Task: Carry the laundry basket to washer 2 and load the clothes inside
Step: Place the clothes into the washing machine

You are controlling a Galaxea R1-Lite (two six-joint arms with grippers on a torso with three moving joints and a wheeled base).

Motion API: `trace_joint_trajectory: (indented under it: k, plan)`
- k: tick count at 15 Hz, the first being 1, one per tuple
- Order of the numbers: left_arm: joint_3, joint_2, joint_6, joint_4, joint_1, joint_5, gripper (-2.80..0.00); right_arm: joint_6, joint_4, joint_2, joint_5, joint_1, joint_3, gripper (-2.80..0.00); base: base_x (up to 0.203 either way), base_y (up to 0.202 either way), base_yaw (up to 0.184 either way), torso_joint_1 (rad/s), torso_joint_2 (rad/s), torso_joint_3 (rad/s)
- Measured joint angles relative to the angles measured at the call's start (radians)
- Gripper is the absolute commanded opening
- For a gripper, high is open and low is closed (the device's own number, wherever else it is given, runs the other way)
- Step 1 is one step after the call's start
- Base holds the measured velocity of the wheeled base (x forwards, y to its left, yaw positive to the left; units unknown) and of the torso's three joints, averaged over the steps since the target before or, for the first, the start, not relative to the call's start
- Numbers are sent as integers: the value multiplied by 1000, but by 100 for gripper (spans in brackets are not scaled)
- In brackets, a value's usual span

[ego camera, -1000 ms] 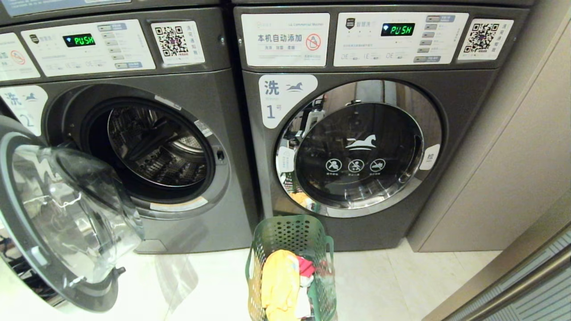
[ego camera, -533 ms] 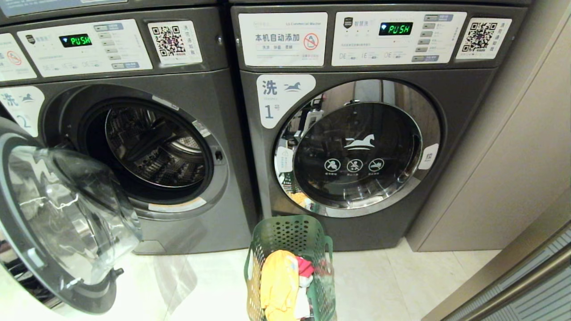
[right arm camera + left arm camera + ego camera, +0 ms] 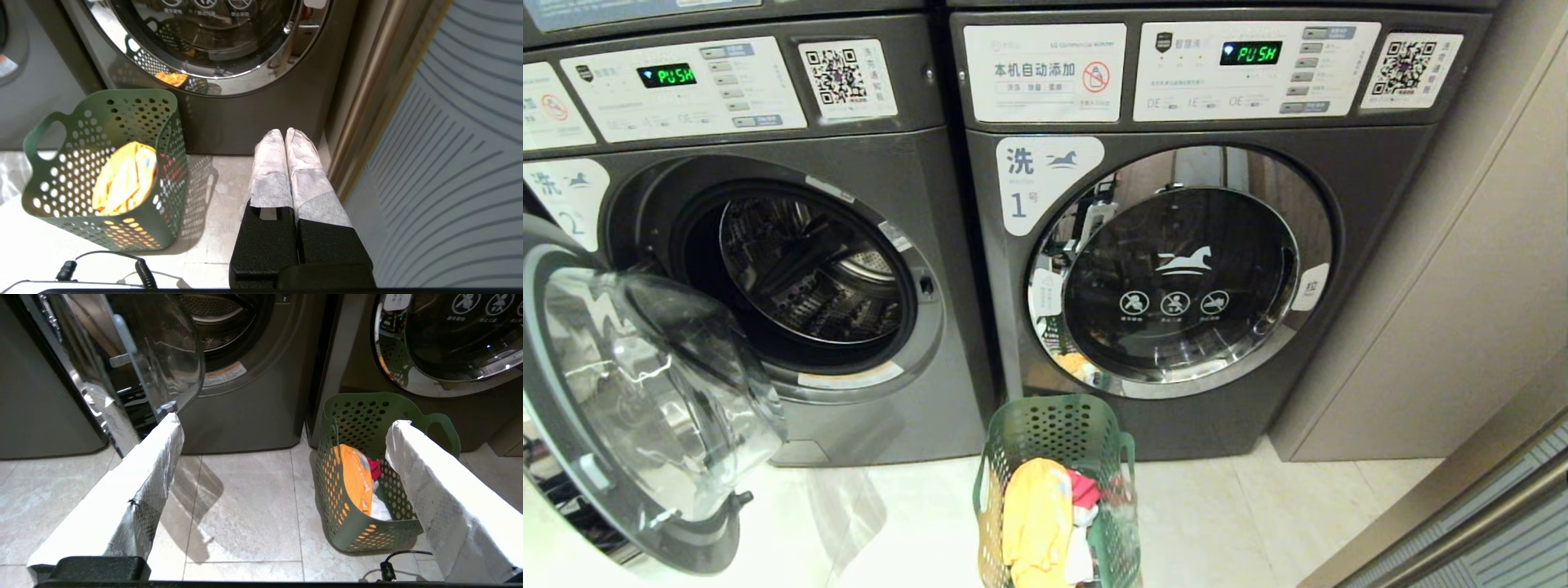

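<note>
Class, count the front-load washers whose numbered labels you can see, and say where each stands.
2. washer 2 stands on the left, door open; washer 1 stands on the right, door shut, behind the laundry basket. More may lie out of view.

Open floor ahead of the left gripper
Washer door stands off one fingertip; laundry basket crowds the other.
</note>
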Motion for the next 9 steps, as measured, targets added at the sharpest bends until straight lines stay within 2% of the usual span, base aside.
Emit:
trace_joint_trajectory:
  k: [9]
  plan:
    - [0,0,0,1,0,0,0,1,0,0,0,0,0,-280,0,189,-1,3,3,5]
